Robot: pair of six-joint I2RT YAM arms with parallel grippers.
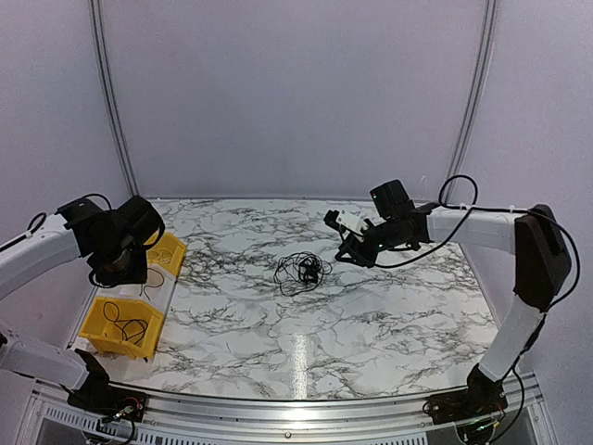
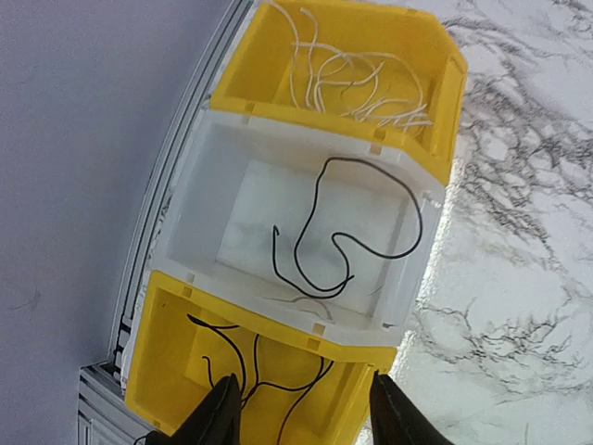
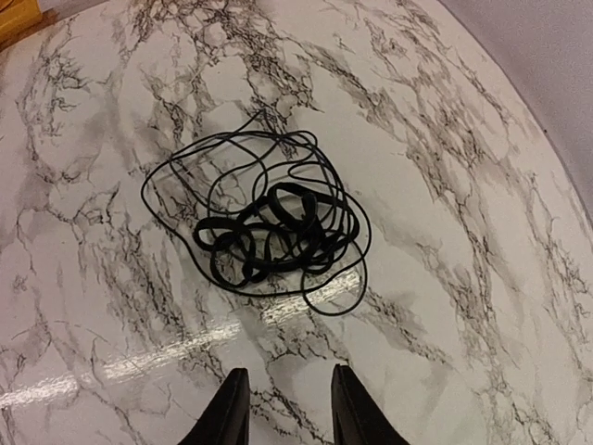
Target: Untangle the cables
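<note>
The cables (image 1: 301, 271) are a small bunch of thin black wires with loose loops, lying on the marble table near its middle. In the right wrist view the cables (image 3: 264, 227) lie just ahead of my right gripper (image 3: 284, 413), which is open and empty above the table. My right gripper (image 1: 350, 248) hovers to the right of the bunch. My left gripper (image 2: 301, 413) is open and empty above the nearest yellow bin (image 2: 176, 362), which holds thin black wires. In the top view my left gripper (image 1: 120, 269) is over the bins at the left.
A row of bins stands at the left edge: a yellow bin (image 1: 119, 326) with black wires, a white bin (image 2: 222, 185) with one black wire, a far yellow bin (image 2: 435, 56) with white wires. Purple walls enclose the table (image 1: 389, 324).
</note>
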